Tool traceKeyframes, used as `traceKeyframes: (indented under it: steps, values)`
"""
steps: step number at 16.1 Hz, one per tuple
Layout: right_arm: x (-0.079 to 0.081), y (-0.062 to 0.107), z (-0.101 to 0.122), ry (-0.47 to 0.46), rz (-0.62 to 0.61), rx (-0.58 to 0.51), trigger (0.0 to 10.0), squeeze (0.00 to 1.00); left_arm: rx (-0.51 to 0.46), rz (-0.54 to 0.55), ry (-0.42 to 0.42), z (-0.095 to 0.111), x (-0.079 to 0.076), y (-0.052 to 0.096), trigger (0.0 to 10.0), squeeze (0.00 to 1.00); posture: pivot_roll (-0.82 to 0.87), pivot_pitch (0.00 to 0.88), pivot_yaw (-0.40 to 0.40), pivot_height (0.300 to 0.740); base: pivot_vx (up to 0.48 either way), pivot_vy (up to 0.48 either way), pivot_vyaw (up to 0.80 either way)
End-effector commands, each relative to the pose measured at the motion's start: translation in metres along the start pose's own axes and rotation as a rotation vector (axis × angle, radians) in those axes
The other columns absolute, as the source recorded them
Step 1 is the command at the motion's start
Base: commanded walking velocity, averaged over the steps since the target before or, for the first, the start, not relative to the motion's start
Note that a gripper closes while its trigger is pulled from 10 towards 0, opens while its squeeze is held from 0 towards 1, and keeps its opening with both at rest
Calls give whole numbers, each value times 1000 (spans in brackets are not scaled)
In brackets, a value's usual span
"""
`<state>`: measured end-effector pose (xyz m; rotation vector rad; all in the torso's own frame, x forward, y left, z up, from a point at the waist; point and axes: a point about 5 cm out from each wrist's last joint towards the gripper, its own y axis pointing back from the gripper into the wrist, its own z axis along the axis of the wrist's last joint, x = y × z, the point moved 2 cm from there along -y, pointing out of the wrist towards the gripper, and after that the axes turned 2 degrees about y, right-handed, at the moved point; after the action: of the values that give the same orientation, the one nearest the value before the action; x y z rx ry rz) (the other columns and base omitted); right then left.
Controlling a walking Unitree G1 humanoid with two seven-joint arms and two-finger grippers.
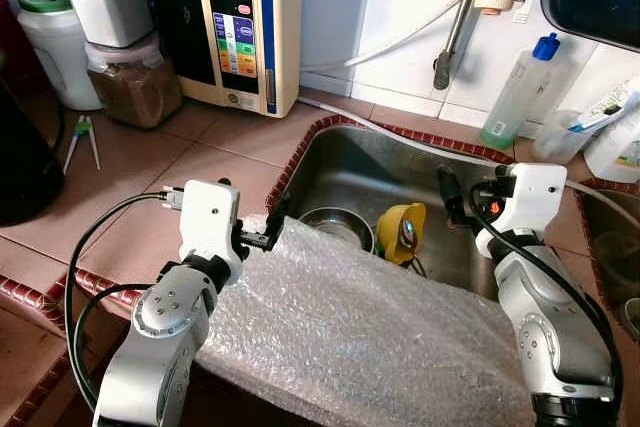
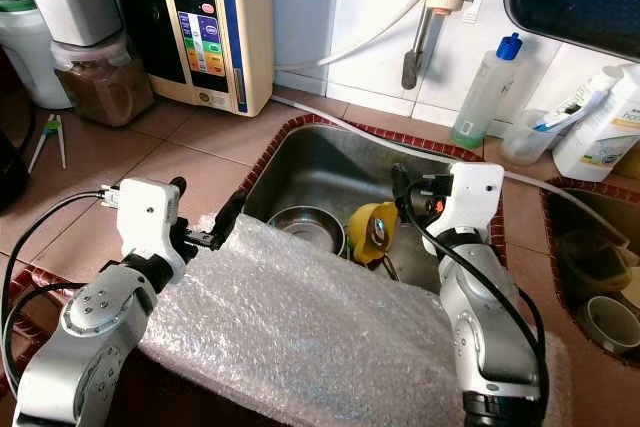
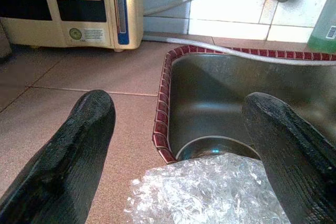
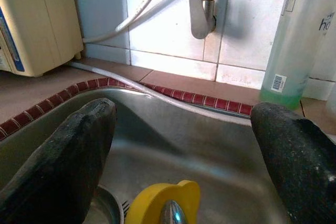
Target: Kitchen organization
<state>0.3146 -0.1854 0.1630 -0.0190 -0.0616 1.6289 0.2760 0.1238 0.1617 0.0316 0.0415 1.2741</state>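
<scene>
**At the sink: both arms over bubble wrap, risk of snagging or knocking dishes**

On the worktop (image 1: pixel 200 162) edge, the left gripper (image 3: pixel 181 145) hovers at the corner of the bubble wrap (image 1: pixel 340 337), jaws released and straddling that corner. A sloppy close could pinch only a thin fold, so the wrap would slip or tear. The bubble wrap is clear, crinkled and wrapped round a stiff, flat slab that juts out in front of the sink (image 1: pixel 360 162). Dragging it could tip the steel bowl (image 1: pixel 335 224) or the yellow cup (image 1: pixel 400 232) beside it. The right gripper (image 4: pixel 181 145) hangs over the basin above the cup, jaws released and holding nothing.
</scene>
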Motion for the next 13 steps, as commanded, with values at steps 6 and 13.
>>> traceKeyframes:
  steps: [6, 13]
  values:
    - [-4, -3, -1, -15, -19, 7, 10000, 0, 4, -9, -10, 1, -1, -2, 10000, 0, -47, 8, -24, 740, -273, 0, 0]
    - [-4, -4, 0, -18, -21, 3, 10000, 0, 9, -16, -9, 1, -2, -3, 10000, 0, -49, 5, -23, 740, -276, 0, 0]
